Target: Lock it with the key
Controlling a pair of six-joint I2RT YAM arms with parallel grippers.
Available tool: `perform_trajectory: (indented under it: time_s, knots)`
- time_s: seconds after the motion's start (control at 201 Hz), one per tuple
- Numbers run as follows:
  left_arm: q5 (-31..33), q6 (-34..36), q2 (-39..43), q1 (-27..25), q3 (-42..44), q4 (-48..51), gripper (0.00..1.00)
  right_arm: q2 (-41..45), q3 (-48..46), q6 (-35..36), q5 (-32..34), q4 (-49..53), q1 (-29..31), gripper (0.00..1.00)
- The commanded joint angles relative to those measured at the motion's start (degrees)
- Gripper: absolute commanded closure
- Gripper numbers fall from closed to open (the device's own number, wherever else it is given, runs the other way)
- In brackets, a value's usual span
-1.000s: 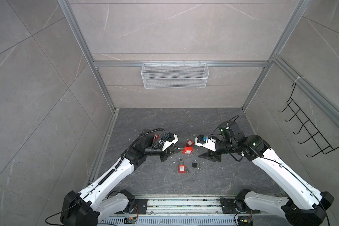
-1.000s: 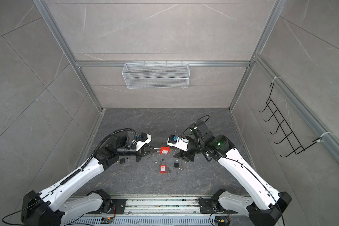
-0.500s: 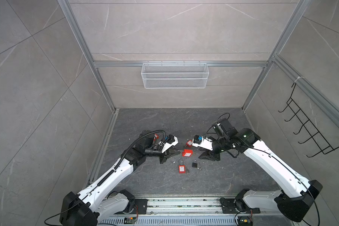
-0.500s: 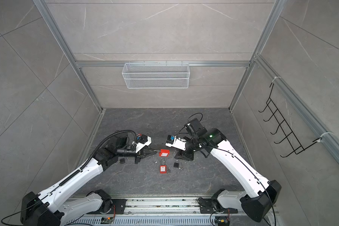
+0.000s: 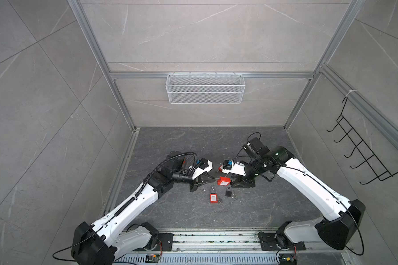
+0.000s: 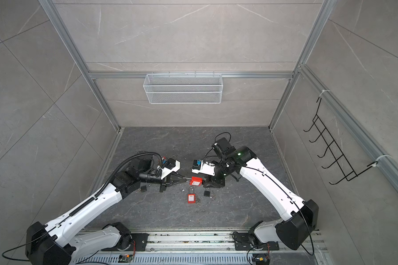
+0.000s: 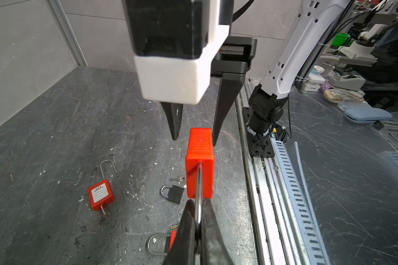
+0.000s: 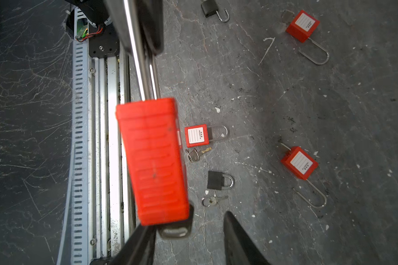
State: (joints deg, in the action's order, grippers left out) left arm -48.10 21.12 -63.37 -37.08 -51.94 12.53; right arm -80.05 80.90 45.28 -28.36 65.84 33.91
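Step in hand: taking the key; the left gripper [image 5: 213, 179] is clamped on the shackle [image 7: 199, 181] of the red padlock [image 5: 223, 181], held off the floor [image 5: 193, 142] at its 3 o'clock in both top views; the right gripper [image 7: 194, 140], at the lock's 3 o'clock, stands apart astride the base; key [image 8: 174, 230] seated there, not yet pinched; next move, by judgement: pinch the key squarely, turn; body ribbed, both shackle legs apparently home.
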Motion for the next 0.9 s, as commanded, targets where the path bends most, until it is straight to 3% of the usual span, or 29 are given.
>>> perform_trajectory:
  time_s: [0.0,0.159,0.383,0.608,0.896]
  knots:
    - [-3.1,0.5,-0.4,-0.7,-3.4,-0.9,1.0,-0.9,1.0,1.7,-3.3,0.4,-0.3,0.52]
    - [-2.9,0.0,-0.8,-1.2,-3.7,-1.5,1.0,-0.1,-2.4,0.4,-2.2,-4.9,-0.3,0.56]
    - [-1.9,-0.9,-0.6,-1.3,-2.9,-3.2,1.0,7.5,-11.3,-1.7,5.2,-18.9,-0.3,0.57]
    - [-0.2,0.6,-0.3,-1.3,-3.1,-1.6,1.0,9.7,-9.4,1.2,3.9,-8.6,-0.4,0.53]
    - [-0.2,2.6,-1.4,-1.8,-3.9,1.1,1.0,9.7,-7.2,1.1,0.6,-6.6,-0.3,0.63]
